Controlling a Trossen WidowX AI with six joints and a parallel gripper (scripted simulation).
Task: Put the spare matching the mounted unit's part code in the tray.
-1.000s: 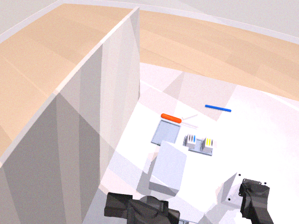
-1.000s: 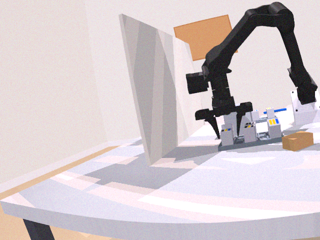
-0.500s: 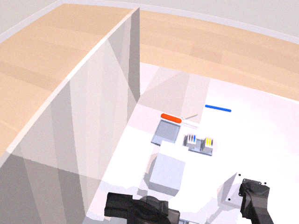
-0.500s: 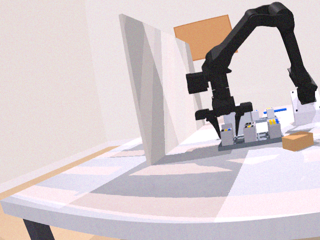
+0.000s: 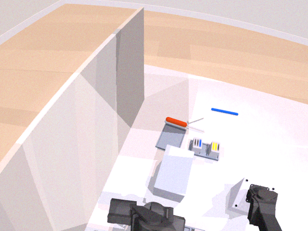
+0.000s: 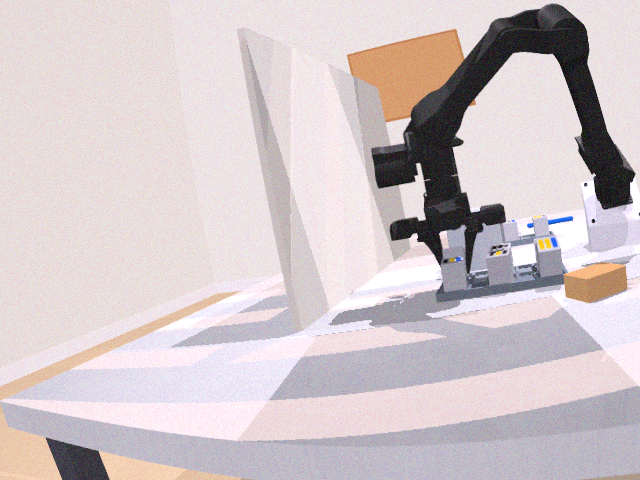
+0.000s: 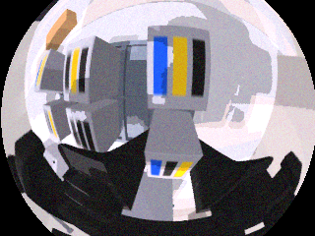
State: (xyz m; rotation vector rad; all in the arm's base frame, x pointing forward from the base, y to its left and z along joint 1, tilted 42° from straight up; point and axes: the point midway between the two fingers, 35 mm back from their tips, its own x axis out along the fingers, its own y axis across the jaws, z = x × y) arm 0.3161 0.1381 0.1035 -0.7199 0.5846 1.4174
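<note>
Gripper (image 6: 454, 267) (image 7: 164, 212), 1 — clamped on a grey spare unit (image 6: 455, 241) (image 7: 173, 135). Wrist view: its stripes, blue, black, yellow, at lower centre, between the 2 fingers; a second unit (image 6: 454, 276) (image 7: 178, 69), striped blue, yellow, black, just beside it at upper centre. Exterior view: the rack (image 6: 501, 290) beneath, right of centre; orange block (image 6: 594, 283) (image 7: 61, 29) near its right end. Top view only — flat grey tray (image 5: 171, 136), centre of frame, well apart from the gripper, red-handled tool (image 5: 176, 121) along its upper edge.
</note>
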